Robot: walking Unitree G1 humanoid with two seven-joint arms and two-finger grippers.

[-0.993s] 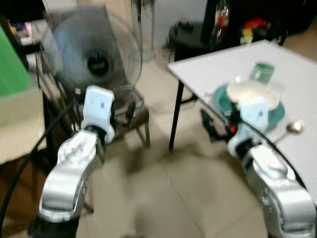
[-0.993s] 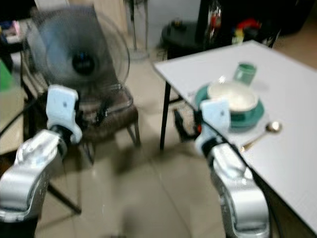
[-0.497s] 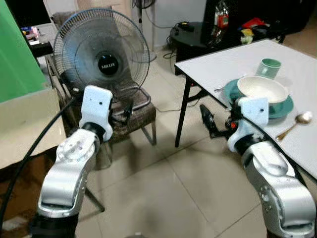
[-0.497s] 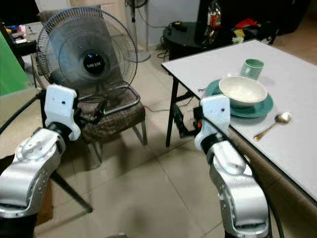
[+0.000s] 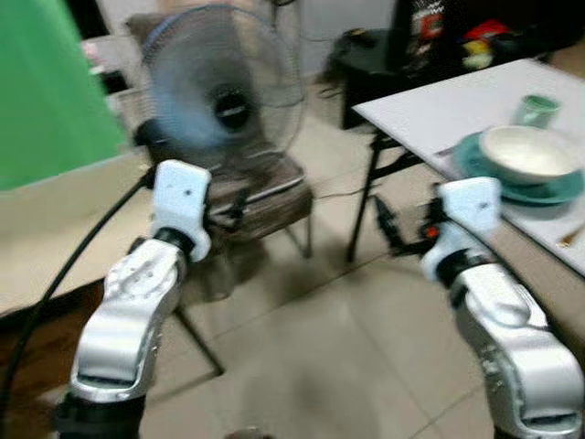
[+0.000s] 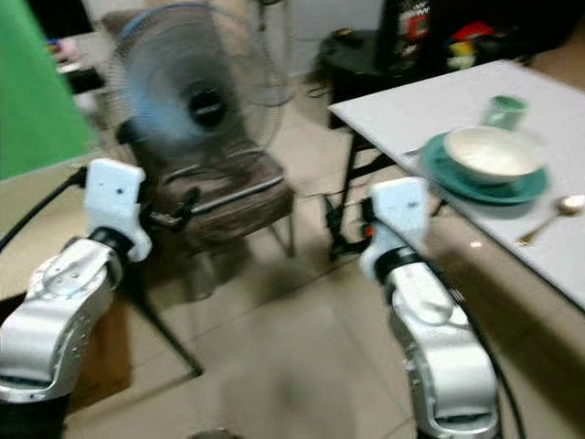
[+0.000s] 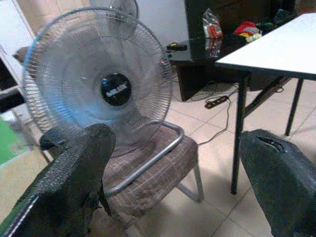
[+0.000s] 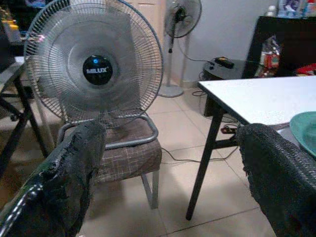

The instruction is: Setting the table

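Observation:
A white table (image 6: pixel 430 105) stands at the right. On it a white bowl (image 6: pixel 494 151) sits on a teal plate (image 6: pixel 484 186), with a green cup (image 6: pixel 505 110) behind and a spoon (image 6: pixel 553 215) nearer me. My right gripper (image 5: pixel 388 224) hangs in the air to the left of the table's edge, higher than the top, open with nothing between its fingers (image 8: pixel 64 182). My left gripper (image 5: pixel 238 203) is held out towards the chair, also open and empty, its fingers (image 7: pixel 74 182) spread wide.
A standing fan (image 5: pixel 224 101) is propped on a brown chair (image 5: pixel 260 197) with a metal frame, straight ahead. A green screen (image 5: pixel 46 91) and a beige ledge (image 5: pixel 55 229) lie at the left. A black low table (image 6: pixel 366 55) stands at the back. Tiled floor (image 5: pixel 320 347) lies ahead.
The whole picture has slid to the right and turned blurred, so the camera has moved. Both arms keep the same pose, and the dishes stay put on the table.

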